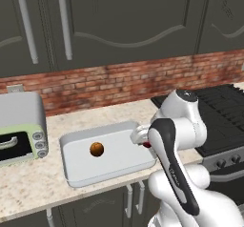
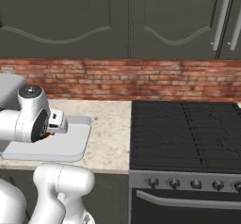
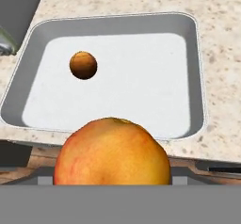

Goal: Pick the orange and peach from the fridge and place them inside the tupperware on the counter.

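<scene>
Peach (image 3: 112, 151) fills the foot of the hand view, pressed close against the end effector (image 1: 143, 140), which appears clamped on it, though the fingertips are hidden; it is held above the near edge of the tupperware (image 3: 200, 77), presumably so a release drops it inside; the orange (image 3: 83, 65) already rests on the tray floor, well apart; the tray sits on the table (image 1: 28, 183), beside the toaster oven (image 1: 21, 126).

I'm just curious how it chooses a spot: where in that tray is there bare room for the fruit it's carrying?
Most of the tupperware floor is bare. The orange sits alone toward the toaster-oven side, so the middle and the whole stove-side half are free. The peach, in the hand, is at the tray's stove-side edge.
</scene>
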